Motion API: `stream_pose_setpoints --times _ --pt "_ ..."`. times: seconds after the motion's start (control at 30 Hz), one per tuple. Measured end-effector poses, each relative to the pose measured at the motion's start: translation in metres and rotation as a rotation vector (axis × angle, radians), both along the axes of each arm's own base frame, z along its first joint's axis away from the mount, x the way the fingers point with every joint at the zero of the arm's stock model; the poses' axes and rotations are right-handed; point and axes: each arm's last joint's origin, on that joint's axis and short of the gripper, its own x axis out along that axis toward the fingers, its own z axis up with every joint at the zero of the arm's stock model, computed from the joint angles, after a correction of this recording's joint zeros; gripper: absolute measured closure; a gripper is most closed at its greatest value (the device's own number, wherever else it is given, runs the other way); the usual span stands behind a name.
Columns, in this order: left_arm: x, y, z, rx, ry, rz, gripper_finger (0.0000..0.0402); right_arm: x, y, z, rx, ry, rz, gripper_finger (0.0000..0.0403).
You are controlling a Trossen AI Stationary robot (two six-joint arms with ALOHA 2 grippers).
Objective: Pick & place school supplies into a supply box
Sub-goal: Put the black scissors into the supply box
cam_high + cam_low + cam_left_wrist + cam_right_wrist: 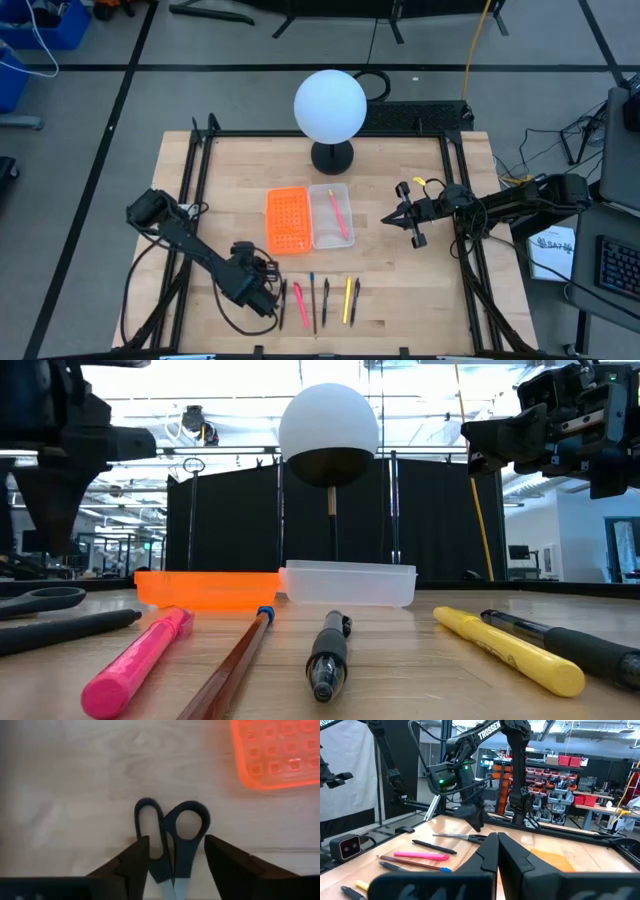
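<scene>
Black-handled scissors [172, 835] lie flat on the wood near the table's near edge, at the left end of a row with a black pen, a pink marker [140, 658], a blue-capped pencil [240, 655], another black pen [328, 655], a yellow marker [510, 650] and one more black pen. My left gripper [175, 865] hangs open over the scissors, pointing down. One finger stands on each side of them, just below the handle loops. The clear supply box [332, 215] holds one pink-red pen [338, 215]. My right gripper [388, 221] hovers shut to the right of the box.
An orange perforated piece [287, 220] lies against the supply box's left side. A white globe lamp [330, 105] on a black foot stands behind the box. Black frame rails [195, 170] run along the table's left and right sides.
</scene>
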Motion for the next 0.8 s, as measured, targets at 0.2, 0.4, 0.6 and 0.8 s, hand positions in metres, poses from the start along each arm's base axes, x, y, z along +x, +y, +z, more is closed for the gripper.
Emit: stream_pose_setpoints --times 0.2,0.4,0.6,0.8 --pt "0.003 0.000 -0.001 -0.023 -0.023 0.027 0.0195 0.000 0.000 0.000 0.000 0.000 0.000 0.0403" --pt "0.003 0.000 -0.001 -0.039 -0.024 0.075 0.0225 0.000 0.000 0.000 0.017 0.005 0.003 0.0403" --pt "0.008 0.010 -0.001 -0.033 0.002 0.085 0.0244 0.000 0.000 0.000 0.032 0.009 0.005 0.0403" --pt "0.018 0.026 0.000 -0.106 0.069 0.048 0.0245 0.000 0.000 0.000 0.033 0.010 0.005 0.0403"
